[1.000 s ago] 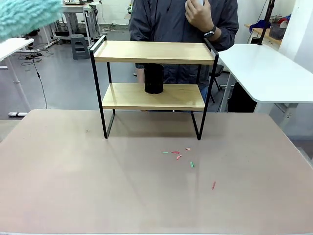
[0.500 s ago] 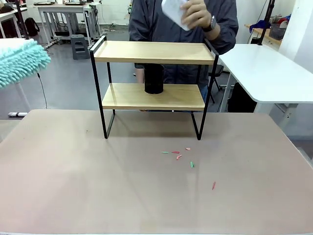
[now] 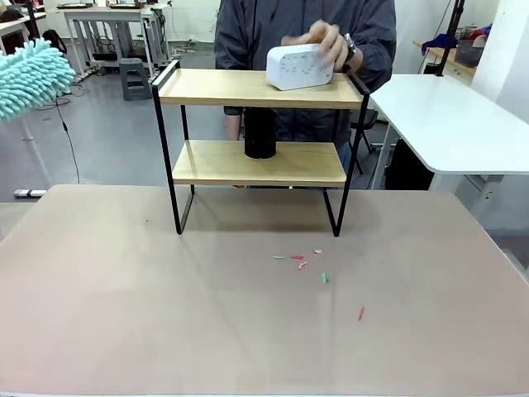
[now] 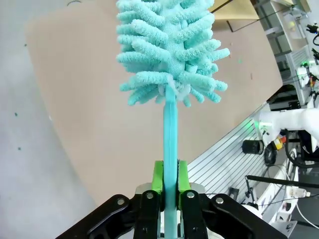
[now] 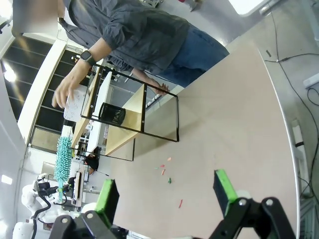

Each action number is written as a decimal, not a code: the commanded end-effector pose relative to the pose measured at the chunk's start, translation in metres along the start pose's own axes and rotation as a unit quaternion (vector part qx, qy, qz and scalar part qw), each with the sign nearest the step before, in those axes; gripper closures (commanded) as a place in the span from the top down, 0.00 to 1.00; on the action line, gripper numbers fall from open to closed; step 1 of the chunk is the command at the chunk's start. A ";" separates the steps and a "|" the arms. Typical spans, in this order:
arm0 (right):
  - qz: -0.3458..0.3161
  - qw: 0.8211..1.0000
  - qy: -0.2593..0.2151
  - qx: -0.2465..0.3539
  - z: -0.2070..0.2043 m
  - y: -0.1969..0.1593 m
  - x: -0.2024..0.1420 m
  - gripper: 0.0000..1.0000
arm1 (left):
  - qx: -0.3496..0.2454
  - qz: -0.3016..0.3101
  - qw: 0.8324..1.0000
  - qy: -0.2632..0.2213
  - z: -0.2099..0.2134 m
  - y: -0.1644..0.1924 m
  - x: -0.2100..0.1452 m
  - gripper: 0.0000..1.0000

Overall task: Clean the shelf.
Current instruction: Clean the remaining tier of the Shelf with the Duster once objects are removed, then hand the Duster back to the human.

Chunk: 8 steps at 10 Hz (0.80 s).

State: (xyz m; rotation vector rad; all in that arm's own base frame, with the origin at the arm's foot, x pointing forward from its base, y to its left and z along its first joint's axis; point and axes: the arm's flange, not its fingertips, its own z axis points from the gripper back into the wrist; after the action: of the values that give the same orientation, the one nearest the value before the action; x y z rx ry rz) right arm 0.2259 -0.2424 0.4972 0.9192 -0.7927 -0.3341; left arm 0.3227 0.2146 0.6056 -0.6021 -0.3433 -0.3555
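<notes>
Far beyond the right pincer (image 5: pixel 166 193), well apart from it: the shelf (image 3: pixel 231 87), upright on the far part of the table (image 3: pixel 124 289). Two light, smooth wooden boards in a thin black metal frame on four legs, with raised rails at the ends of the top board. On the lower board, a black cylinder (image 3: pixel 259 132), upright. At the top board, a white rounded box (image 3: pixel 297 68), slightly tilted, under a person's hand (image 3: pixel 329 40) with a watch at the wrist.

Wide open, green pads far apart, nothing between them: the right pincer, raised above the pinkish matt tabletop. Between it and the shelf, small red and green scraps (image 3: pixel 302 263), scattered.

Clamped shut on the flat handle of a turquoise duster (image 4: pixel 169 45): the left pincer (image 4: pixel 170 180). Fluffy chenille head straight out ahead of the fingertips, raised off to the shelf's left, clear of it.
</notes>
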 end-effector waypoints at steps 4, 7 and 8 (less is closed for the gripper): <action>0.012 1.000 -0.010 0.011 -0.001 0.000 0.002 1.00 | -0.006 0.004 1.000 -0.010 -0.002 -0.001 0.002 0.12; 0.012 1.000 -0.010 0.011 -0.001 0.000 0.002 1.00 | -0.006 0.004 1.000 -0.010 -0.002 -0.001 0.002 0.12; 0.012 1.000 -0.010 0.011 -0.001 0.000 0.002 1.00 | -0.006 0.004 1.000 -0.010 -0.002 -0.001 0.002 0.12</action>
State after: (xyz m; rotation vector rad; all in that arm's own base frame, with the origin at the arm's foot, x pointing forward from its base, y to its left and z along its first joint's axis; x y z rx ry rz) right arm 0.2259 -0.2424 0.4972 0.9192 -0.7927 -0.3339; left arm 0.3239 0.2147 0.6041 -0.6037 -0.3395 -0.3544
